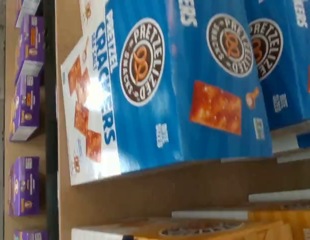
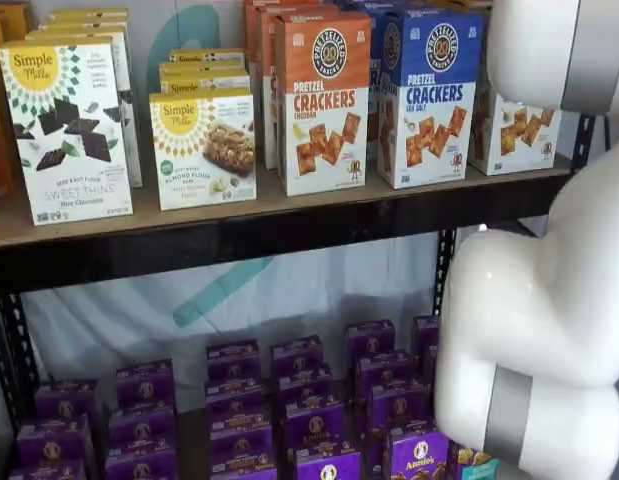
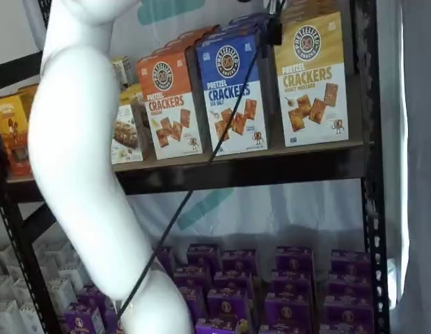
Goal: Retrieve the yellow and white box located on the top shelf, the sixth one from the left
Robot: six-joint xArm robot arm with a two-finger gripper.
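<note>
- Gripper: my fingers appear at the top of one shelf view, but I cannot tell whether they are spread or pressed together.
- White arm (image 3: pixel 83 174): fills the foreground.
- Top shelf (image 3: pixel 271 167): carries 3 rows of pretzel cartons.
- Yellow and white box (image 3: pixel 312 80): upright at the right end, beside the blue-topped carton (image 3: pixel 232 94).

A pale backdrop sheet (image 2: pixel 289 290) with teal markings hangs behind the black metal uprights (image 3: pixel 368 209). A white curtain (image 3: pixel 418 167) hangs at 3 o'clock. Lighting is bright and even.
</note>
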